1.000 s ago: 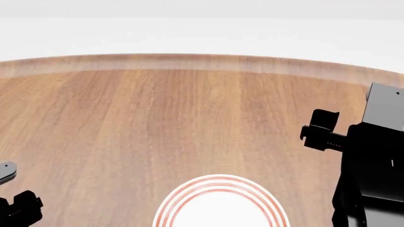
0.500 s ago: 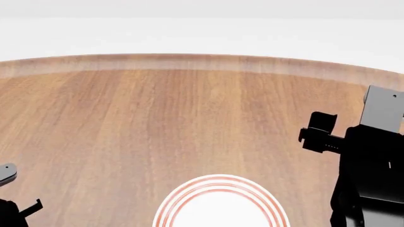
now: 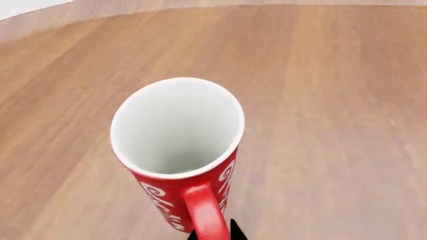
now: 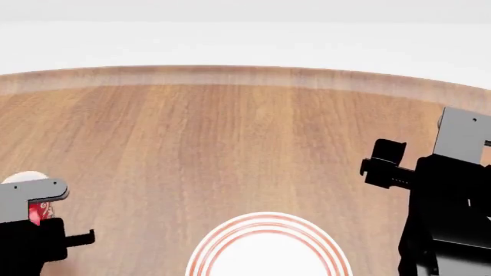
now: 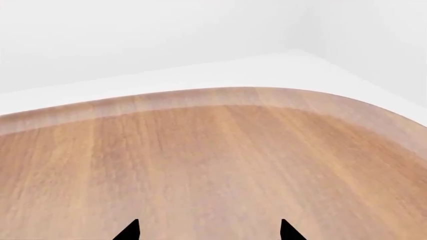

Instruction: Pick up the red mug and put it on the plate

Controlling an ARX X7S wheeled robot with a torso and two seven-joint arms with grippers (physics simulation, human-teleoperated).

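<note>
The red mug (image 3: 177,150), red with white patterning and white inside, fills the left wrist view. My left gripper (image 3: 213,233) is shut on its red handle (image 3: 203,210), with a dark fingertip on each side. In the head view the mug (image 4: 37,211) shows only as a red patch and a white rim behind my left gripper (image 4: 46,238), at the lower left. The plate (image 4: 265,222), white with red rings, lies at the near middle and is cut off by the frame edge, to the right of the mug. My right gripper (image 5: 209,232) is open and empty over bare wood.
The round wooden table (image 4: 230,132) stretches back to its curved far edge (image 4: 245,72). My right arm (image 4: 452,195) stands at the right side, above the table. No other mugs show.
My left arm has risen into the head view at the lower left, bringing the red mug with it. The right arm has shifted slightly left.
</note>
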